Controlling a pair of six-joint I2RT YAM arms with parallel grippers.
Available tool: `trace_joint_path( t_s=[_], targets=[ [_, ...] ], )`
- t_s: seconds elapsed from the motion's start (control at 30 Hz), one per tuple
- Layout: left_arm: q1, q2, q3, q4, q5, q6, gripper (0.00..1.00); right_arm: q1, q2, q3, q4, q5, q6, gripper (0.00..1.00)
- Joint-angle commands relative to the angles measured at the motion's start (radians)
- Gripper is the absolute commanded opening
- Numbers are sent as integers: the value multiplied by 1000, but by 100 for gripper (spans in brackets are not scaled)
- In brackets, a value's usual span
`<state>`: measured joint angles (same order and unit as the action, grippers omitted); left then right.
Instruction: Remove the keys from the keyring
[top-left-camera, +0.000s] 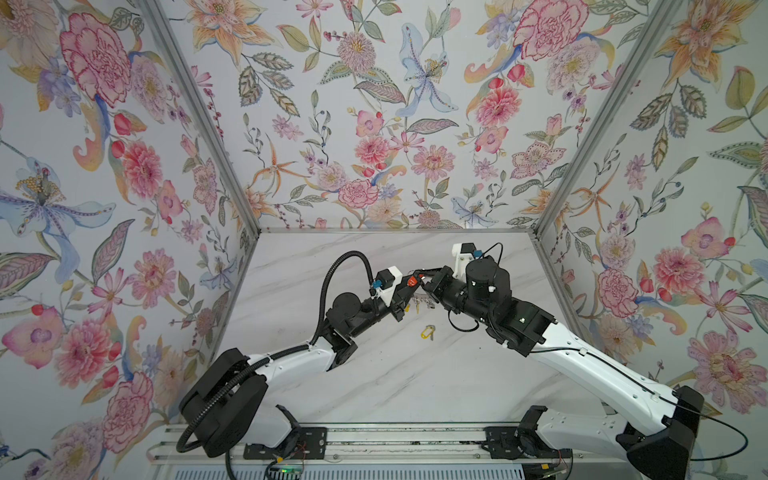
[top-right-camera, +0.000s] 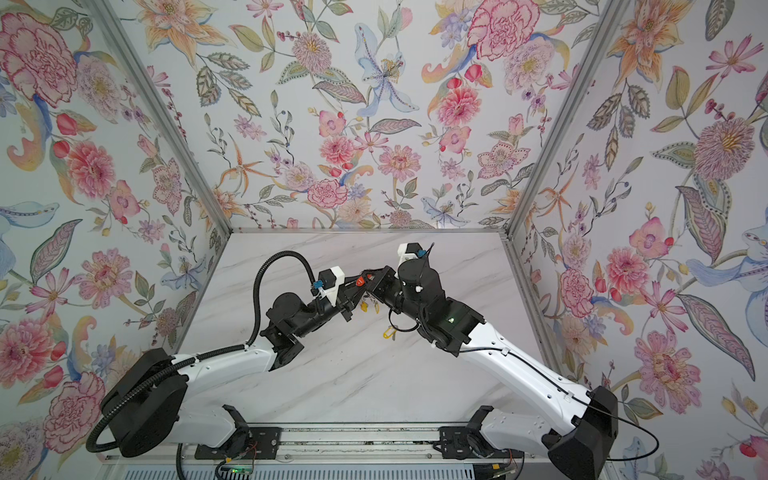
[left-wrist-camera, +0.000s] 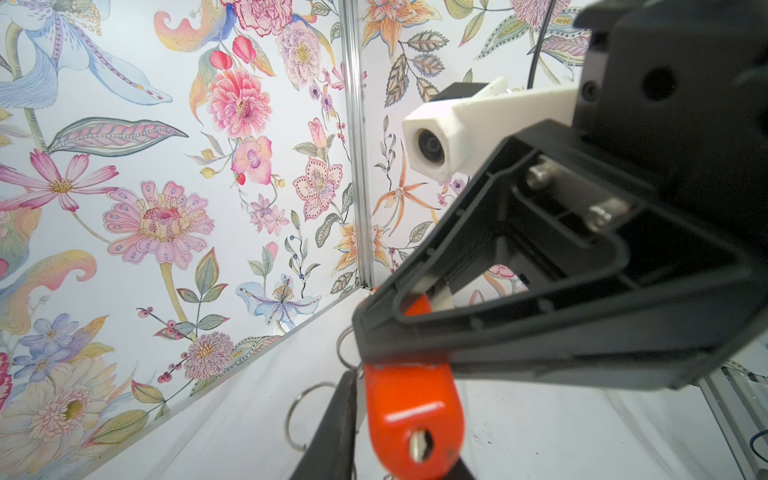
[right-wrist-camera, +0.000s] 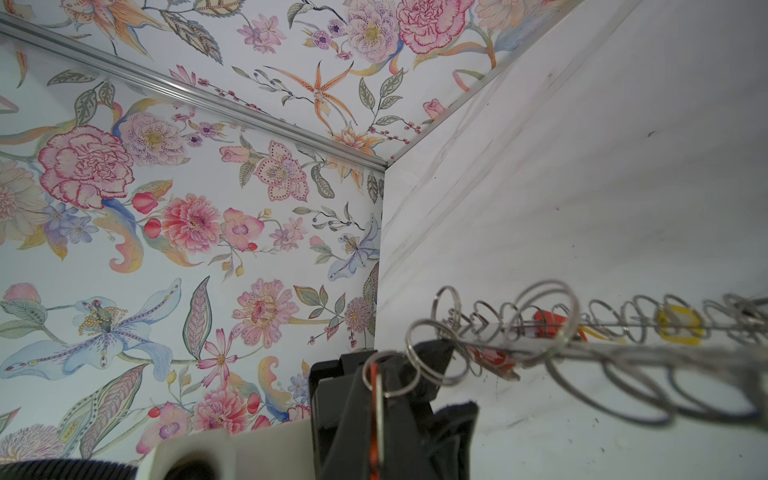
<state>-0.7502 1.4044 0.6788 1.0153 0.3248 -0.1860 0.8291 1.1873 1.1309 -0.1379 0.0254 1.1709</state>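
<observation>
The left pincer (top-left-camera: 411, 285) pinches the glossy oblong orange tag (left-wrist-camera: 409, 409) of one key. Just beside it the right pincer (top-left-camera: 424, 286), pressed together, holds the orange tag edge-on, next to the flat grey keyring (right-wrist-camera: 648, 353), fringed with thin wire loops (right-wrist-camera: 428, 357). Below both, a yellow-tagged key (top-left-camera: 426, 331) lies on the marble table (top-left-camera: 374, 374).

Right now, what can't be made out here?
Keys left on the keyring: blurred edge-on, right wrist view; too small in both top views.
Whether the orange tag is linked to it: the right gripper covers its top, left wrist view.
</observation>
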Motion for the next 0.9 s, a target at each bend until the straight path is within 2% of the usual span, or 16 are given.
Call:
trace_joint_path(
  t_s=[0.0,0.43,0.67,0.87],
  targets=[
    [43,-13,7,46,-39,10,24,7,-19,3,-28,-13,13,0],
    [44,22,33,73,28,0,30,8,-5,7,-11,-22,45,0],
    [43,50,67,89,6,-15,28,21,3,4,6,-25,62,0],
    [45,47,67,112,-40,-17,20,23,-2,-4,2,-18,66,0]
  ],
)
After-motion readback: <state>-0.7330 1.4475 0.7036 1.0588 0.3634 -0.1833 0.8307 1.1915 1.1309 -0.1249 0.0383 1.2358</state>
